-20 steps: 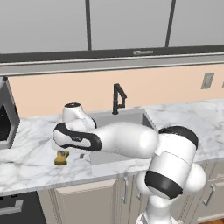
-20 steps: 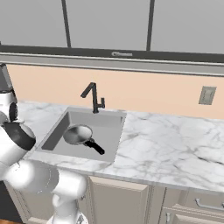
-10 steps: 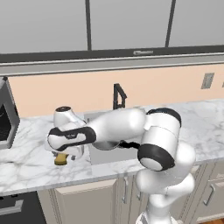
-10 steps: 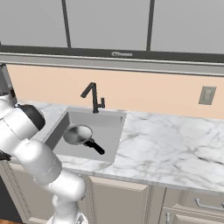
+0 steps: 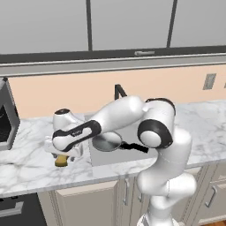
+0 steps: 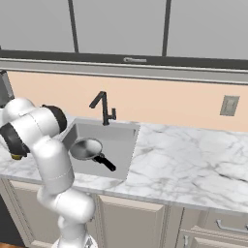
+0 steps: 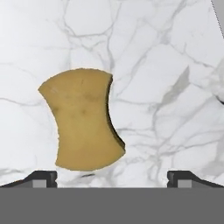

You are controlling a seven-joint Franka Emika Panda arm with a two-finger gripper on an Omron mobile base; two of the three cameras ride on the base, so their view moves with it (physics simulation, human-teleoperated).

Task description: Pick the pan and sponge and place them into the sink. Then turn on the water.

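The mustard-yellow sponge [image 7: 83, 124] lies flat on the marble counter left of the sink [image 5: 132, 152]; it also shows as the sponge [image 5: 61, 161] under my hand. My gripper [image 7: 113, 177] hangs just above it, open wide, and the sponge sits nearer the left fingertip [image 7: 41, 177], touching neither. From the left base view the gripper [image 5: 65, 154] points down at the counter. The silver pan [image 5: 107, 141] rests inside the basin, black handle pointing right; it appears again as the pan [image 6: 86, 148] in the sink [image 6: 127, 133]. No water is in view at the black faucet [image 6: 102, 106].
A dark appliance [image 5: 6, 119] stands at the counter's far left. My own arm arches over the sink's left part. Marble counter [image 6: 193, 164] stretches to the right of the basin, with a wall outlet [image 6: 229, 105] above it.
The arm has refolded, its elbow rising over the sink, while the hand settled lower over the sponge. The jaws stayed open. Pan and sponge have not moved.
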